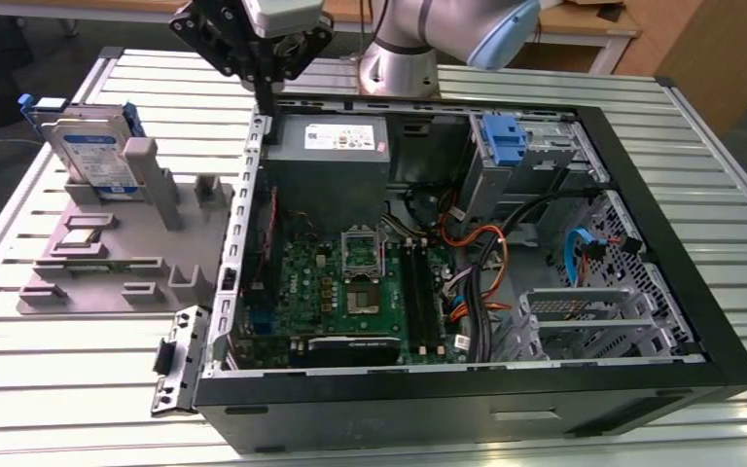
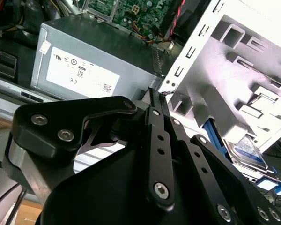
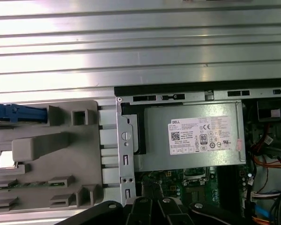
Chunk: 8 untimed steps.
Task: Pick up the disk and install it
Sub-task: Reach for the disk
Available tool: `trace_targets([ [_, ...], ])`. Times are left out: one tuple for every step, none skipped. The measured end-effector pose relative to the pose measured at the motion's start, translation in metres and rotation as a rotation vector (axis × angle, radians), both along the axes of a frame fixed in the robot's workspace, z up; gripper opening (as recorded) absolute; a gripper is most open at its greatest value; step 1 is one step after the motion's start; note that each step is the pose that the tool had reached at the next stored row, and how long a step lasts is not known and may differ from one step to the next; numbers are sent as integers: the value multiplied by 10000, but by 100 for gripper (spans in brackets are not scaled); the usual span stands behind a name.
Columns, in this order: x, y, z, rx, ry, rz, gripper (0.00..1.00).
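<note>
While gripper [image 1: 266, 95] hangs above the computer case [image 1: 412, 418] edge, fingers pressed together, holding nothing
Disk [image 1: 94, 151] stands upright in grey fixture [image 1: 88, 263] beside case, exterior view's left

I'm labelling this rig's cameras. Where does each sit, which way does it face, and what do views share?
Exterior view: off the arm, high, looking down on computer case, disk, arm and tool.
First wrist view: on the wrist, facing down at the power supply; tool links show.
Second wrist view: on the wrist, looking along the shut tool at the power supply.
All three share the power supply.
</note>
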State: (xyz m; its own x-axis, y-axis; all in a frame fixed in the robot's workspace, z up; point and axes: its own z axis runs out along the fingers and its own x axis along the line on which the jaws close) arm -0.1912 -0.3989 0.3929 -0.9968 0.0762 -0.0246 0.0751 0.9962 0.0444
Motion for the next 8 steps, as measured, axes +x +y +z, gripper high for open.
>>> trace_targets([
  [-21,0,0,-1,1,0,10],
  [-42,0,0,0,1,0,10],
  [-62,0,0,-1,1,1,10],
  [-82,0,-1,-1,1,1,10],
  [-99,0,-1,-1,2,0,10],
  [-114,0,-1,-1,1,0,10],
  [-130,0,-2,-2,1,-1,10],
  [-146,0,-3,-1,1,0,10],
])
